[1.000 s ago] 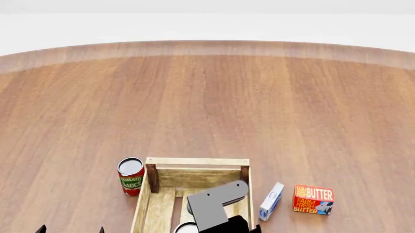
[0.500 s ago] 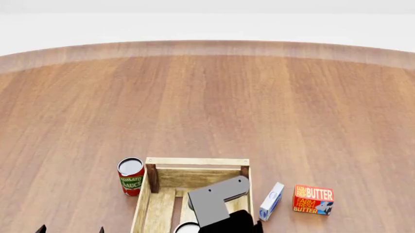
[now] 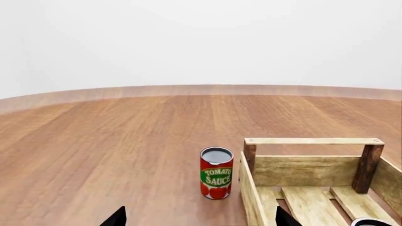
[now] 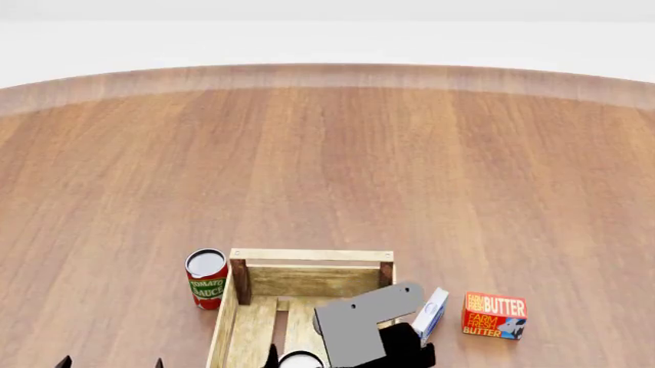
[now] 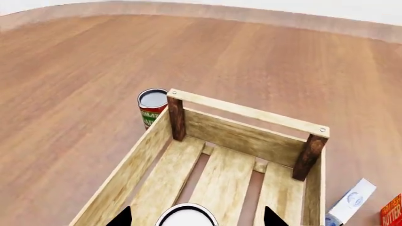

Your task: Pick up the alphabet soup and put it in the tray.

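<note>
On the table point(image 4: 338, 169), going left to right in the head view: the left gripper point(image 4: 112, 363) shows only as two dark fingertips at the near edge, set well apart with nothing between them. The tomato can point(image 4: 205, 278) stands upright just outside the tray's far left corner post, close to the wall; the pictures do not settle whether they touch. The tray point(image 4: 310, 255) lies with its far end wall toward the table's middle and its slatted floor running back toward the robot.

The soup point(image 4: 301, 359) stands upright inside the tray on the slats, near the robot; only its pale top shows. In the right wrist view the right gripper point(image 5: 197, 217) has its two dark fingertips spread either side of that top, clear of it as far as this cropped view shows, so it appears open and holding nothing. The right arm's grey link covers the tray's right wall. A small carton point(image 4: 429, 316) lies just right of the tray, then a butter box point(image 4: 495, 315).
</note>
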{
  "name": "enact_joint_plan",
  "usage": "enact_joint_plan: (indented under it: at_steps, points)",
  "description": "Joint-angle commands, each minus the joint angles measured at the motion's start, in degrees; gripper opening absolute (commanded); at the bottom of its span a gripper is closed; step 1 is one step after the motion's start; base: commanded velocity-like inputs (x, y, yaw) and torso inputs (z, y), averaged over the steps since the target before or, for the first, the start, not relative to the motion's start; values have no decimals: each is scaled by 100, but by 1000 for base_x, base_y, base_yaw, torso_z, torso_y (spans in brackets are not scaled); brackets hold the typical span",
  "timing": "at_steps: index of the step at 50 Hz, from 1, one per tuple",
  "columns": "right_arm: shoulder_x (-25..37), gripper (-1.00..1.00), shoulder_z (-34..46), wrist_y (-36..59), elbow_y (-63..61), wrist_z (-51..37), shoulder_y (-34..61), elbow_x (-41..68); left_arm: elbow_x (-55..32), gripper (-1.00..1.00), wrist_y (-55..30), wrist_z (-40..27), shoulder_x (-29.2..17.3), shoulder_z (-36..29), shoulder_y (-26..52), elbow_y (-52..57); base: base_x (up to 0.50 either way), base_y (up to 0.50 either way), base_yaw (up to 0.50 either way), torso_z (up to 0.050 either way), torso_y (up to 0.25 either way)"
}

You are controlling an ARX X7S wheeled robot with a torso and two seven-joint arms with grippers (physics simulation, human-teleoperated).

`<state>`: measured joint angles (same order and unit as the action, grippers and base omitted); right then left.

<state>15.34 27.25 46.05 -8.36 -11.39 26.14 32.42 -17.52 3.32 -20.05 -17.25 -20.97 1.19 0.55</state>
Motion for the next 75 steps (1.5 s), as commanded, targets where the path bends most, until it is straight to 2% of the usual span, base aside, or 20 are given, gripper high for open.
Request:
enact_joint_plan:
  at_steps: [1,11,28,75]
  points:
    - [243,100,-165,-771,-766,-198,-641,-179,-84,100,-92,-31,-33,4,-15,125,0,0,0,0,0]
    - [412,100,-193,-1074,-1351,-435,-1036,-353,-83,100,-178,-122,-94,-9,-93,399,0,0,0,0,0]
    - [609,100,-379,-1848,-2204,-708,-1561,-626,-323,100,-532,-370,-334,82,-359,1554,0,0,0,0,0]
    - [748,100,-572,-2552,-3577,-1165,-1758,-979,-858,100,-872,-770,-803,322,-798,3456,0,0,0,0,0]
